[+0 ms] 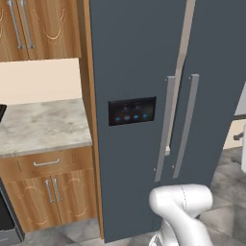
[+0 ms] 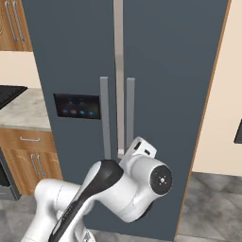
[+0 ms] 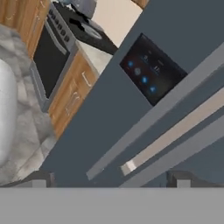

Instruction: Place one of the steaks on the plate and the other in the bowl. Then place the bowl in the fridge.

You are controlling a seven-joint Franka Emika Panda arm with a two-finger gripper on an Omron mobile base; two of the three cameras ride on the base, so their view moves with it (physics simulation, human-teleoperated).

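The dark slate-grey fridge [image 1: 134, 57] [image 2: 165, 71] [image 3: 183, 26] stands right in front of me, and a pale strip runs down the seam between its two doors. Its black panel [image 1: 132, 110] [image 2: 76, 106] [image 3: 151, 70] with small blue lights sits on the left door. Two long grey handles [image 1: 163, 129] [image 2: 130, 113] flank the seam. My gripper [image 3: 111, 181] is open, its fingertips [image 3: 41, 178] far apart with nothing between them, pointing at the handles from a distance. The white hand [image 2: 140, 149] hangs well back from the handles' lower ends. The steaks, plate and bowl are out of view.
A marble counter [image 1: 43, 125] over wooden cabinets [image 1: 48, 187] adjoins the fridge on the left. Beyond it is a black stove with an oven door [image 3: 50, 61]. A wooden side panel [image 2: 208, 118] borders the fridge on the right, above a grey tiled floor [image 2: 212, 198].
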